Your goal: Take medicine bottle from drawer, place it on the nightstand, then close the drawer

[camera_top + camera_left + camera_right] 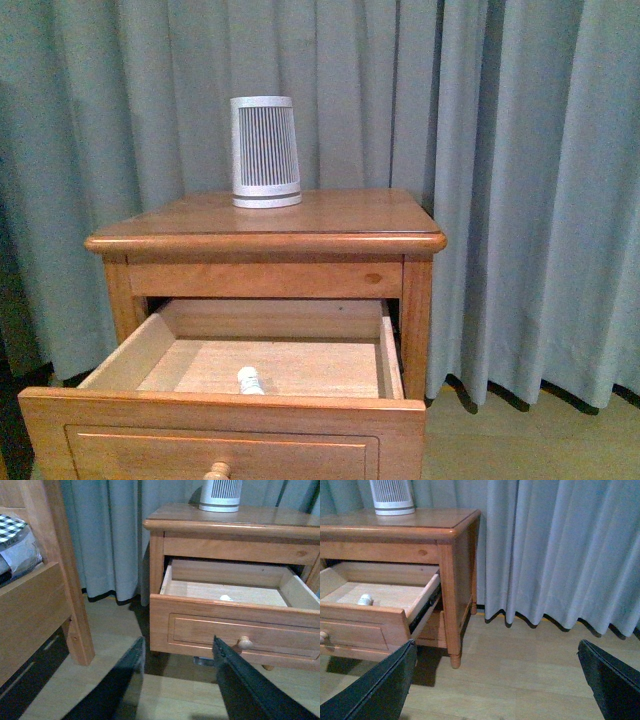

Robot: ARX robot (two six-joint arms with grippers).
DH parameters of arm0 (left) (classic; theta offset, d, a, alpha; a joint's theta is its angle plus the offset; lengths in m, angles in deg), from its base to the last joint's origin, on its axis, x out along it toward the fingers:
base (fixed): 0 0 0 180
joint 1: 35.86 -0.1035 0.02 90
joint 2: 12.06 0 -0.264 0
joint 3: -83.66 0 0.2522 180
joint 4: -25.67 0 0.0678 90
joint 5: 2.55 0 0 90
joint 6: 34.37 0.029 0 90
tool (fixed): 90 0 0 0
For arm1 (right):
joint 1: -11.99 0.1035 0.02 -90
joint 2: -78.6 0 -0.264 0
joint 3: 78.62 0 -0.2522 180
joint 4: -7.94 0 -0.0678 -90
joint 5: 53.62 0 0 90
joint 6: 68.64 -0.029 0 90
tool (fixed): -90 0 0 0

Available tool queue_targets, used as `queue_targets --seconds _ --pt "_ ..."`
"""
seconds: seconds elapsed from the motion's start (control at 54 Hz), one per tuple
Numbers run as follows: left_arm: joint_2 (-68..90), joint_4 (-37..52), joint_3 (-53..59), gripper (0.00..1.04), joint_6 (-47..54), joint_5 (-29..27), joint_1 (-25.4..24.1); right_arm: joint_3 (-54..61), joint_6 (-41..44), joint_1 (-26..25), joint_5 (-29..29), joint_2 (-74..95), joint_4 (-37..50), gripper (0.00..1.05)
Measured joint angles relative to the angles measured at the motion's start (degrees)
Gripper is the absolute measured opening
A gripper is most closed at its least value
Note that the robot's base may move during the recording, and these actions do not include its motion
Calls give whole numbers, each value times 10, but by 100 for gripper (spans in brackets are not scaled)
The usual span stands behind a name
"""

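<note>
The left gripper [178,641] is open, its jaws spread with nothing between them, low over the floor [115,625]. Near it, off to one side, is a bed frame [60,570] with a checked cloth [12,525] on it. Just ahead of the fingertips stands the drawer [210,625], pulled well out of the nightstand [235,547]. Its knob [245,642] lies just beyond the tip of one finger [240,680].

Past the drawer's front panel, on the pale bottom, is the bottle [226,598]. It sits close behind the panel, about midway across, and only its white capped top shows. The gripper is apart from it. Farther on and higher, a white ribbed device [220,494] stands toward the back of the nightstand top. A grey-green curtain [110,540] hangs behind it all.

The right gripper [496,642] is open too, its jaws set very wide and empty over the floor. Ahead of it and to the side is the nightstand's corner leg, with the open drawer jutting out beyond. The bottle in the drawer is well apart from this gripper. More curtain hangs beyond the gripper, reaching down to the floor.

In the front view the bottle lies near the drawer's front panel. The device stands on the nightstand top, above and behind it.
</note>
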Motion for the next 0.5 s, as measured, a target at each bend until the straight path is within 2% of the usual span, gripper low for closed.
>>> queue_targets --seconds 0.296,0.5 --pt "0 0 0 99 2 2 0 0 0 0 2 0 0 98" --pt "-1 0 0 98 2 1 0 0 0 0 1 0 0 98"
